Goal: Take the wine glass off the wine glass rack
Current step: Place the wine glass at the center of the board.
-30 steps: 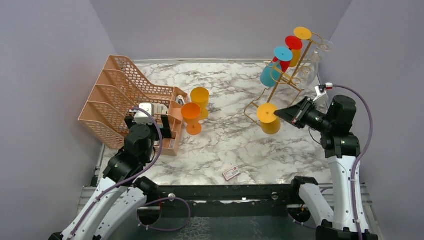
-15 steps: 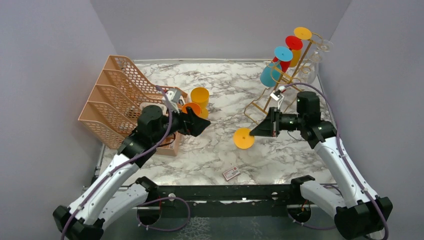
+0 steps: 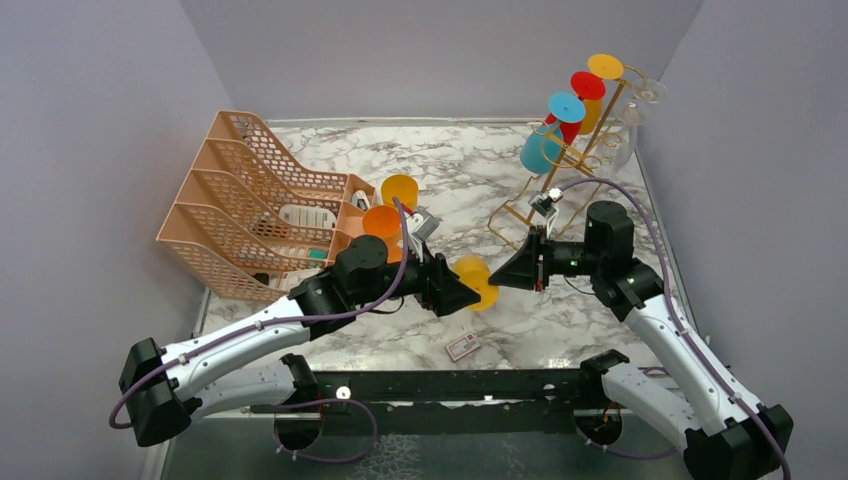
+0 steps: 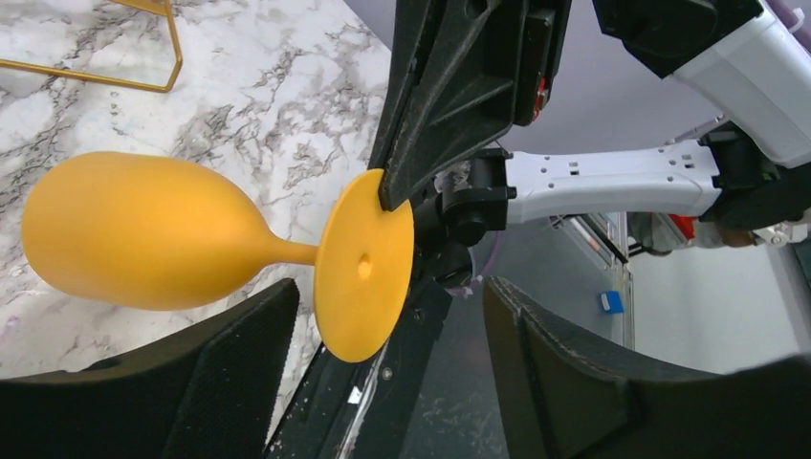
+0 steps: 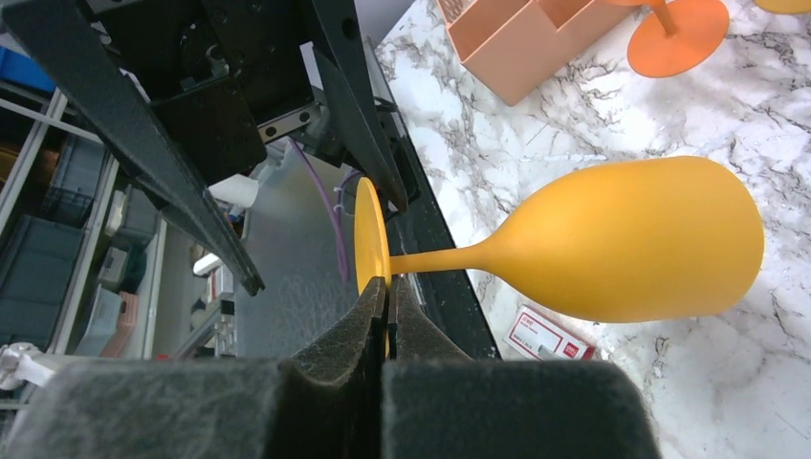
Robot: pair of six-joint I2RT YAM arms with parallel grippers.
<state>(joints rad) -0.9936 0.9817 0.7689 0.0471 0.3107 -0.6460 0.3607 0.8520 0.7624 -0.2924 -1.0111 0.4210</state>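
One glass is off: a second ago the yellow-orange wine glass point(image 3: 479, 281) sat at the low end of the wine glass rack point(image 3: 563, 162); now it hangs over the middle of the bench point(image 3: 460, 180), well apart from the gold wire; blue, red and yellow glasses are still hooked higher up the rails.

Right fingers point(image 5: 354, 335) are clenched on the rim of the foot disc, nothing else supports the glass; it lies on its side, stem roughly level, bowl pointing away from the right arm.

Left arm swung across from the peach file organizer point(image 3: 240, 190) in the same second; left fingers point(image 4: 239, 359) are spread wide, one on each side of the foot and stem, touching nothing that I can see.

My read: the removal itself is basically done, and this looks like a handover or a two-arm steady before set-down, can't say which.

Risk: an edge pinch on a thin disc with the bowl cantilevered out could let it pivot or slip; I'd want the left side to close on the stem before the right lets go; bench below is free apart from a small card point(image 3: 462, 346) near the front edge.
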